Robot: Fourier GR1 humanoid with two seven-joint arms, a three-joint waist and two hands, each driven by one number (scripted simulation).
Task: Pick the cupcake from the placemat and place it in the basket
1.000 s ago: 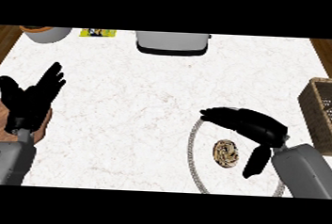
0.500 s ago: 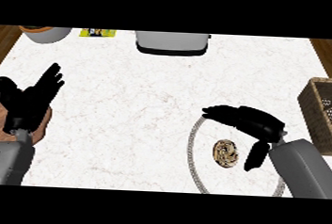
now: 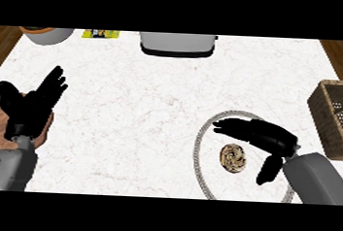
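A small brown swirled cupcake (image 3: 234, 158) sits on a round white placemat with a grey braided rim (image 3: 199, 147) at the lower right. My right hand (image 3: 263, 137) hovers just above and to the right of the cupcake, fingers stretched left and thumb hanging down beside it, open and holding nothing. The wicker basket (image 3: 331, 118) stands at the right edge, partly cut off. My left hand (image 3: 30, 105) rests open at the far left with fingers up.
A grey toaster-like appliance (image 3: 177, 44) stands at the back centre. A grey pot (image 3: 47, 34) and a yellow packet (image 3: 100, 34) lie at the back left. A wooden board (image 3: 2, 124) shows under the left hand.
My right hand has lowered slightly toward the cupcake over the placemat. The left hand has stayed put.
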